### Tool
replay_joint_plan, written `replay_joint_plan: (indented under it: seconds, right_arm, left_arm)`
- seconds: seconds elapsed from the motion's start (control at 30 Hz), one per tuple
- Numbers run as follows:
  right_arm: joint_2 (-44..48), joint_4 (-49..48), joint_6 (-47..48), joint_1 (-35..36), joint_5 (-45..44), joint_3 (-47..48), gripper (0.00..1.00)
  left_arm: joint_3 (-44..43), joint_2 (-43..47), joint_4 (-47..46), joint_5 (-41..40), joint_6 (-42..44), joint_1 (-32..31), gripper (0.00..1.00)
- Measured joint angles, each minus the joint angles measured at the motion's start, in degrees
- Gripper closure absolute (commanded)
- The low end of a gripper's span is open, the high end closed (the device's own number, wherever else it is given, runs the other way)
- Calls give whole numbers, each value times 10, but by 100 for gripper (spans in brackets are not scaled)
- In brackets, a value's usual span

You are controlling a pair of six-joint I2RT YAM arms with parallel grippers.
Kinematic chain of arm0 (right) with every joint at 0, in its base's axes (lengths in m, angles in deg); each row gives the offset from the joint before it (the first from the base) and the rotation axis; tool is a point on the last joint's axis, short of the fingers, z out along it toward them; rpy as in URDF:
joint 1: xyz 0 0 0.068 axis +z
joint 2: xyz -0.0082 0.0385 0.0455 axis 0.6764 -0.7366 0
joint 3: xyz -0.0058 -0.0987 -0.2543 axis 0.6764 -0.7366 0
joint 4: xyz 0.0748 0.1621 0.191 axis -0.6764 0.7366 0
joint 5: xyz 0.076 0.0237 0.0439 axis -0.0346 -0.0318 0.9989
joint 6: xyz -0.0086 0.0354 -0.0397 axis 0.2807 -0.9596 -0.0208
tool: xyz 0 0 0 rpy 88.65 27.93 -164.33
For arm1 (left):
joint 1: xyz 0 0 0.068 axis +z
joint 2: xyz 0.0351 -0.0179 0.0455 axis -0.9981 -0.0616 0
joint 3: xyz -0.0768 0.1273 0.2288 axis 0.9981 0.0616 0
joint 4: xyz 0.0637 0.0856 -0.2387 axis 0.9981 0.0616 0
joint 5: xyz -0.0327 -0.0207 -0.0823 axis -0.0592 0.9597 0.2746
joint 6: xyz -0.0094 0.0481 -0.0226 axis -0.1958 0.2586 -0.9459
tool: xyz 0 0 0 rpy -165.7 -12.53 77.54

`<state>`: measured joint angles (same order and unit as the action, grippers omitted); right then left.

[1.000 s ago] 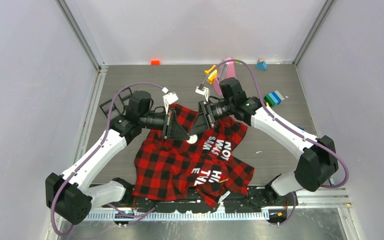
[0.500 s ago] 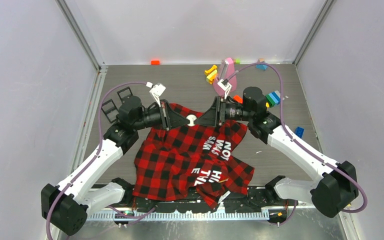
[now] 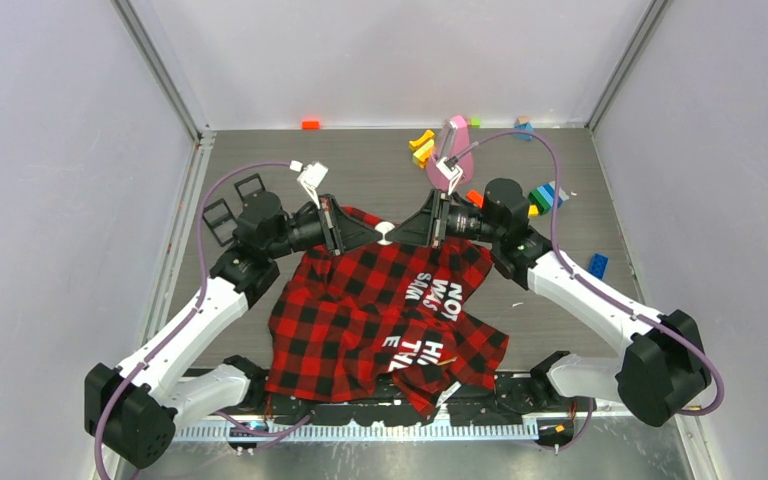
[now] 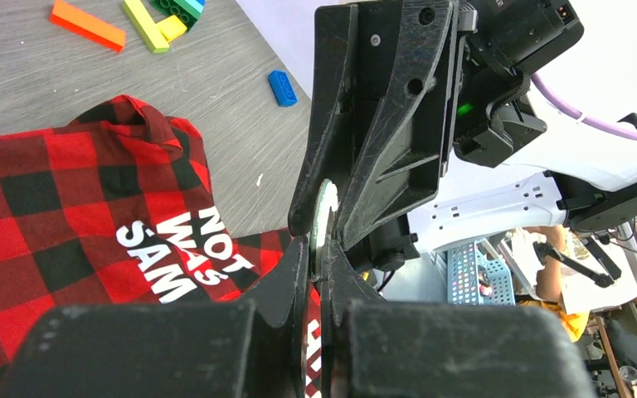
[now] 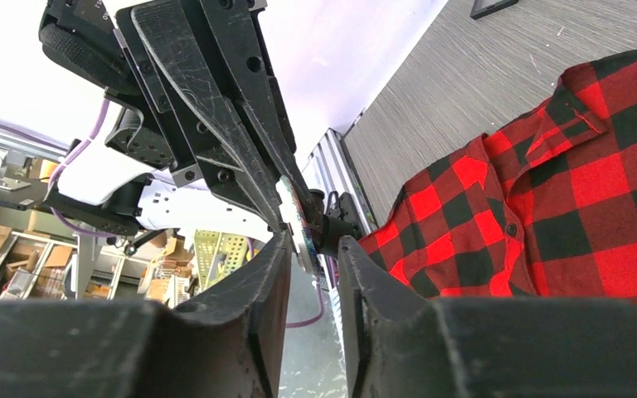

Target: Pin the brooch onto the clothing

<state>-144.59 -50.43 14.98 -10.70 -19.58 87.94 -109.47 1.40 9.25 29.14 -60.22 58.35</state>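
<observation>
The clothing (image 3: 380,320), a red-and-black checked shirt with white lettering, lies crumpled on the table in front of the arm bases. A small white round brooch (image 3: 385,232) hangs above its far edge. My left gripper (image 3: 365,233) comes at it from the left and my right gripper (image 3: 403,232) from the right, tip to tip. In the left wrist view my left gripper (image 4: 322,253) is shut on the rim of the brooch (image 4: 324,217). In the right wrist view my right gripper (image 5: 311,240) is closing on the brooch (image 5: 290,214) and its black back piece with its fingertips, above the clothing (image 5: 564,191).
Coloured blocks lie along the back: an orange one (image 3: 310,124), yellow ones (image 3: 422,148), a pink piece (image 3: 457,140), a blue-green stack (image 3: 548,196) and a blue brick (image 3: 598,264). Black frames (image 3: 222,212) sit at the left edge. Walls close in on three sides.
Both grippers have moved with the brooch a little further back and up. The right arm has swung outward to the right.
</observation>
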Motion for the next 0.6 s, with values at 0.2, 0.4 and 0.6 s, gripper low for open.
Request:
replay_joint_plan:
  seconds: [0.2,0.4,0.6]
  right_arm:
    - [-9,-11,-4,0,1,0,84]
    - [-37,10,0,0,9,14,86]
    - [-69,30,3,0,34,32,85]
  left_arm:
    - [0,0,4,2,5,2,100]
    - [0,-1,24,12,40,10,100]
    - [0,-5,50,22,67,17,100]
